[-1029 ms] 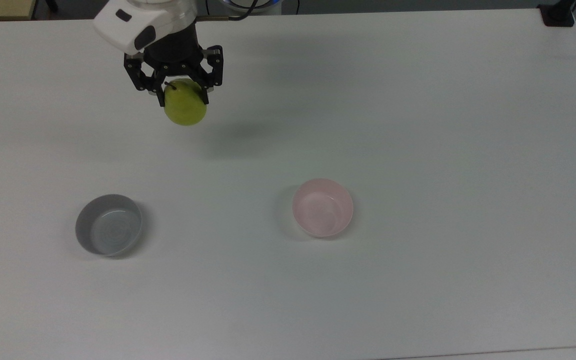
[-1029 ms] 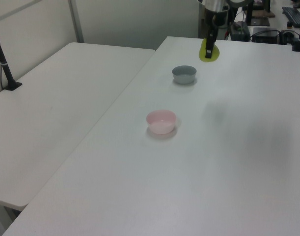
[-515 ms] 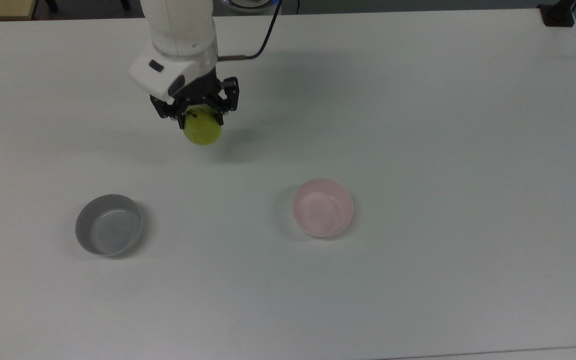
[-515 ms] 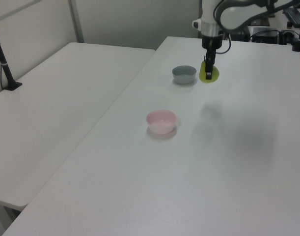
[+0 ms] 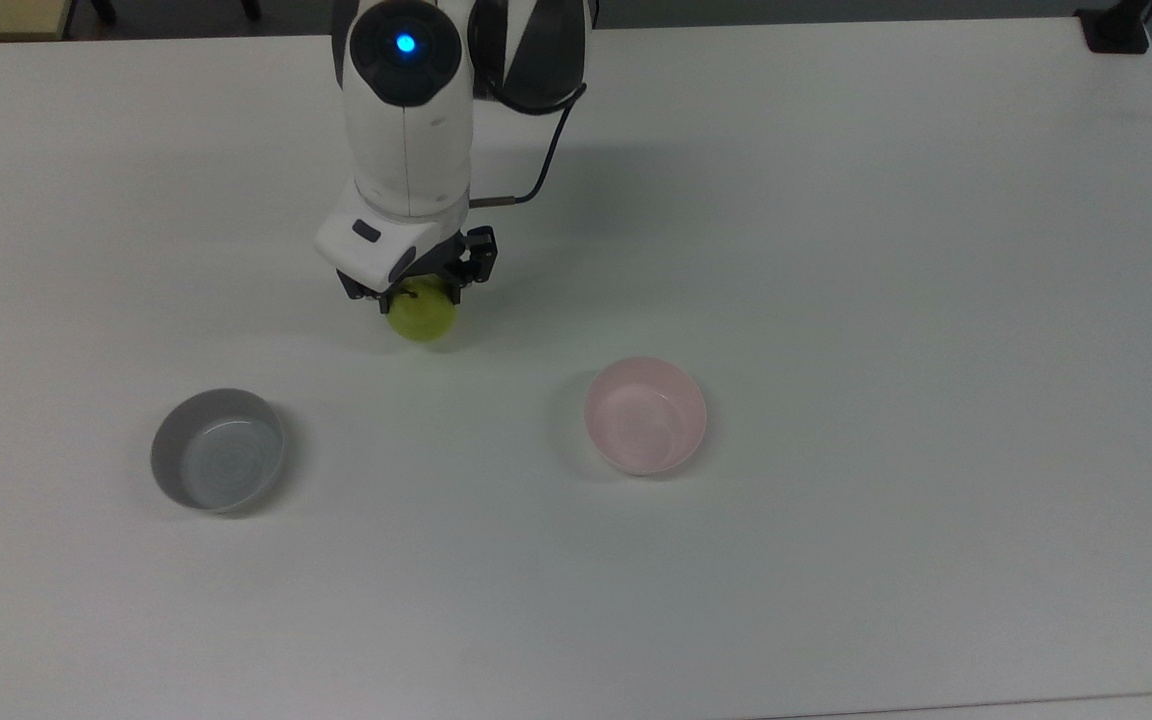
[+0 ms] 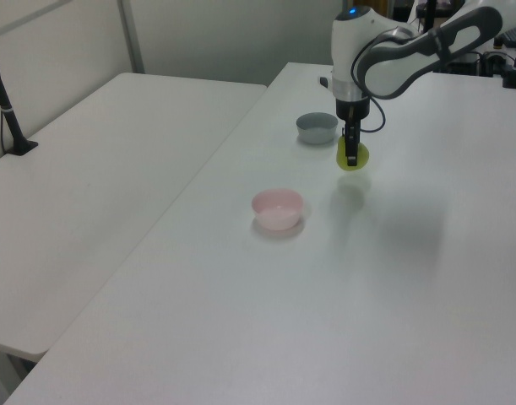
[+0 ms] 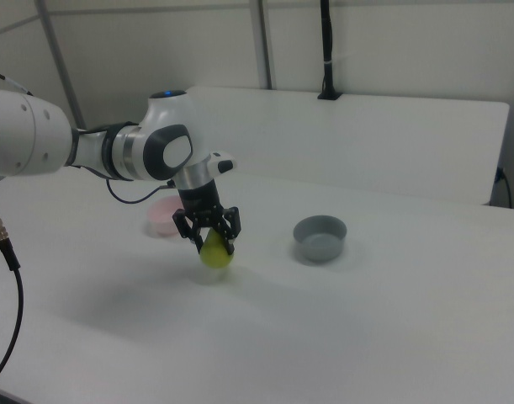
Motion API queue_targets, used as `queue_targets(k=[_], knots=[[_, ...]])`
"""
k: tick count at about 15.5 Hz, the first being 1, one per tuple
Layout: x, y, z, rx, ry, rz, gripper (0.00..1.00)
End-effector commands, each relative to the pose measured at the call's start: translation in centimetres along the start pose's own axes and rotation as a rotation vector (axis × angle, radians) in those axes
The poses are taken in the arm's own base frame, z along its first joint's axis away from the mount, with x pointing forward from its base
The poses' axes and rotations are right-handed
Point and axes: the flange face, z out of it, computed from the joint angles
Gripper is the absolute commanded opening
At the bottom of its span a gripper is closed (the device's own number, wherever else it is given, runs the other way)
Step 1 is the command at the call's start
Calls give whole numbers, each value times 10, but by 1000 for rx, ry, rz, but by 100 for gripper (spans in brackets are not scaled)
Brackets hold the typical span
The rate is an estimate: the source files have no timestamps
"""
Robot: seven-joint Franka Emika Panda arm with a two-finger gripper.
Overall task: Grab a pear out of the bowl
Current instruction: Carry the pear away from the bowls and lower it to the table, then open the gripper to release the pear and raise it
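The yellow-green pear [image 5: 423, 315] [image 6: 353, 157] [image 7: 214, 252] hangs just above the white table, held from above by my gripper [image 5: 418, 296] [image 6: 351, 155] [image 7: 210, 244], which is shut on it. The pale pink bowl [image 5: 645, 415] [image 6: 278, 208] [image 7: 163, 218] stands with nothing in it, to the lower right of the pear in the top view. In the right view the pink bowl sits partly behind my arm. The pear's shadow lies close under it.
A grey bowl [image 5: 219, 449] [image 6: 317, 127] [image 7: 320, 237] holds nothing and stands at the top view's lower left. A second white table [image 6: 97, 169] adjoins on the left view's left. A black post base [image 5: 1116, 28] sits at the top view's far right corner.
My arm has carried the pear almost straight down, from higher up to just above the tabletop. The bowls have not moved.
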Motion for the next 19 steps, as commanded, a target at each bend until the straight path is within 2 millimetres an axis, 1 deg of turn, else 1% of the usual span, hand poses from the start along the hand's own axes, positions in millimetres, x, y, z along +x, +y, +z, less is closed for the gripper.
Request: queue_targets(k=[1, 2, 4, 5, 6, 8, 9, 12, 13, 14, 15, 16, 17, 18, 19], knots=[[3, -6, 12, -26, -6, 1, 38], [3, -6, 14, -28, -7, 0, 43], [3, -6, 17, -27, -12, -1, 62], [2, -7, 20, -25, -19, -1, 67], [2, -7, 20, -25, -19, 0, 77], [2, -7, 20, -25, -19, 0, 93], [2, -7, 19, -25, -21, 1, 100], [2, -5, 12, -25, -15, 5, 100], [1, -3, 2, -25, -1, 10, 100], [-4, 3, -23, -21, 24, 27, 100], [-9, 9, -57, -16, 40, 46, 100], [-13, 13, -79, -10, 35, 76, 100], [-16, 17, -111, -6, 42, 144, 100], [-24, 22, -136, -1, 56, 204, 100], [-29, 23, -149, 1, 69, 231, 100]])
